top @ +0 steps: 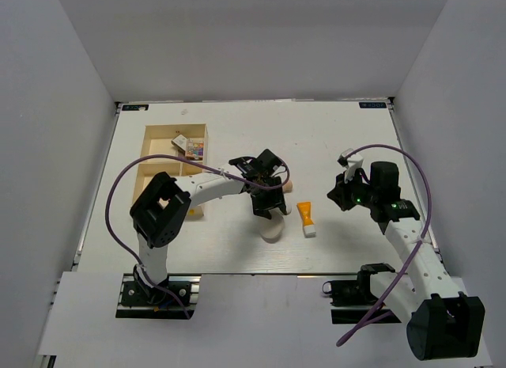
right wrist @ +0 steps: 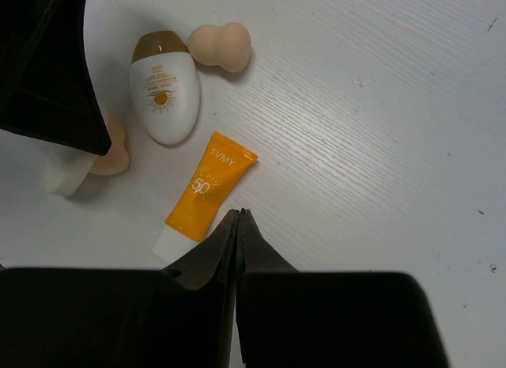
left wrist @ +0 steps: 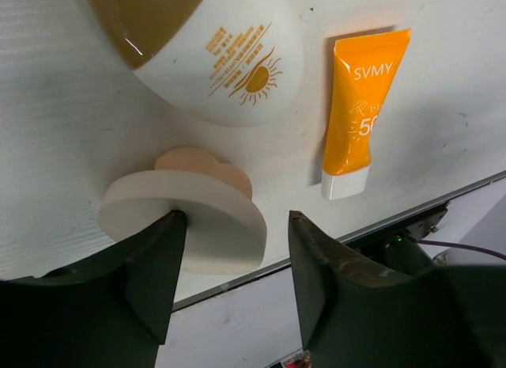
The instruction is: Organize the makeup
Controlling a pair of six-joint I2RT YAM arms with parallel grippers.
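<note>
My left gripper (left wrist: 235, 225) (top: 267, 210) is open, with only the right part of the cream round compact (left wrist: 190, 218) (top: 273, 229) between its fingers. Its left finger is over the compact's face, and a gap remains at the right finger. A peach puff (left wrist: 207, 164) lies against the compact's far side. The orange white-capped tube (left wrist: 360, 107) (right wrist: 202, 195) (top: 306, 218) lies flat to its right. A white egg-shaped bottle with a gold cap (left wrist: 217, 55) (right wrist: 164, 95) and the beige sponge (right wrist: 221, 45) lie beyond. My right gripper (right wrist: 239, 215) (top: 338, 195) is shut and empty, just right of the tube. The multicolour palette (top: 194, 149) sits in the tray.
The light wooden compartment tray (top: 155, 158) stands at the left of the table. The table's near edge (left wrist: 379, 218) runs just below the compact and tube. The left arm's body (right wrist: 47, 59) fills the upper left of the right wrist view.
</note>
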